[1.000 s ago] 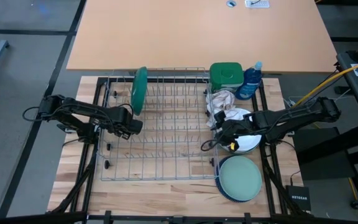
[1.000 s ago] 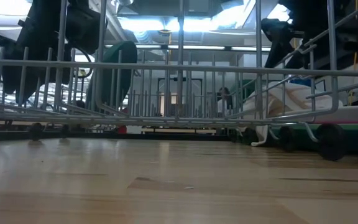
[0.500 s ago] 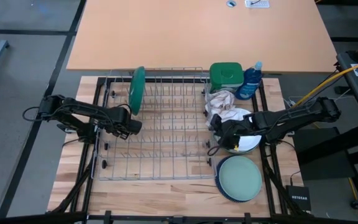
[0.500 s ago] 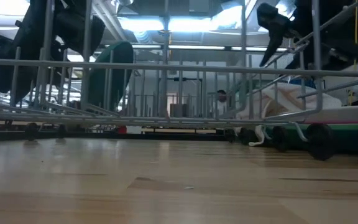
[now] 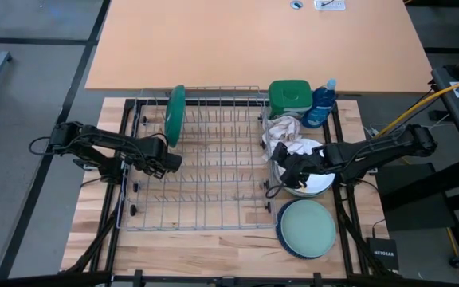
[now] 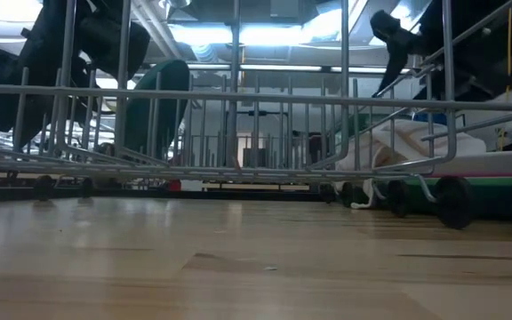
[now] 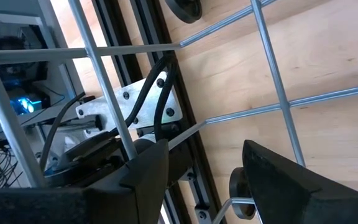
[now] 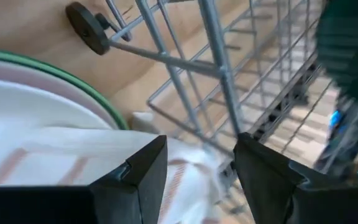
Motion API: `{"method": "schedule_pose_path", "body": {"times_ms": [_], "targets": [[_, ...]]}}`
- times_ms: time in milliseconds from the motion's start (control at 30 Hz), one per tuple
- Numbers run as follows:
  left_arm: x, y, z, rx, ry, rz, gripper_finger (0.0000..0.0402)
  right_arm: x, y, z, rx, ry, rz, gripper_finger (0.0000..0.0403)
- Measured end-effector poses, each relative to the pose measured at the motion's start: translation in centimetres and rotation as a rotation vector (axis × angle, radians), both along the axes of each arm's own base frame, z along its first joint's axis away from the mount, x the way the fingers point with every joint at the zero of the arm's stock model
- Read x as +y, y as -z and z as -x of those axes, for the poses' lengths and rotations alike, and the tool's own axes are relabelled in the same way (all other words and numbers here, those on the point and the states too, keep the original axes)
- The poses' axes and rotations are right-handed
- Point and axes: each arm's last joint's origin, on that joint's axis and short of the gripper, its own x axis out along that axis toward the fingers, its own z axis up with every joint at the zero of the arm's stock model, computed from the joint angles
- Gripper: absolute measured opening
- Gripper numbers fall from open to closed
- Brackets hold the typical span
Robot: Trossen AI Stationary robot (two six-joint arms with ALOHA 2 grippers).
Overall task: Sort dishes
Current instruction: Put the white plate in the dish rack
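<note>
1 dark green plate (image 5: 174, 116) stands upright in the wire rack (image 5: 205, 199). The other plates (image 5: 310, 226) lie stacked to the right of the rack. The left gripper (image 5: 171, 163) hangs partly open inside the rack. The right gripper (image 5: 281, 170) is partly open above the cloth (image 5: 287, 137), holding nothing.

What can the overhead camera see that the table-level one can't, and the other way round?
Only the high view shows the pale teal plate lying flat, and both arms whole: left gripper at the rack's left side, right gripper over the plates by the cloth. Only the low view shows the room and ceiling lights behind. Both show the rack, the dark green plate standing in it, and the cloth.
</note>
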Motion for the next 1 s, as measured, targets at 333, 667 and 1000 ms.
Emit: {"method": "schedule_pose_path", "body": {"times_ms": [333, 667, 1000], "targets": [[0.0, 0.0, 0.0, 0.0, 0.009, 0.004, 0.0195, -0.2, 0.5, 1.0, -0.016, 0.306, -0.172, 0.0186], [0.0, 0.0, 0.0, 0.002, 0.025, 0.013, 0.0195, -0.2, 1.2, 2.5, 0.037, 0.654, -0.409, 0.0186], [0.0, 0.0, -0.1, -0.002, 0.033, 0.016, 0.0195, 0.4, 1.5, 3.2, 0.142, 0.946, -0.716, 0.0186]]}}
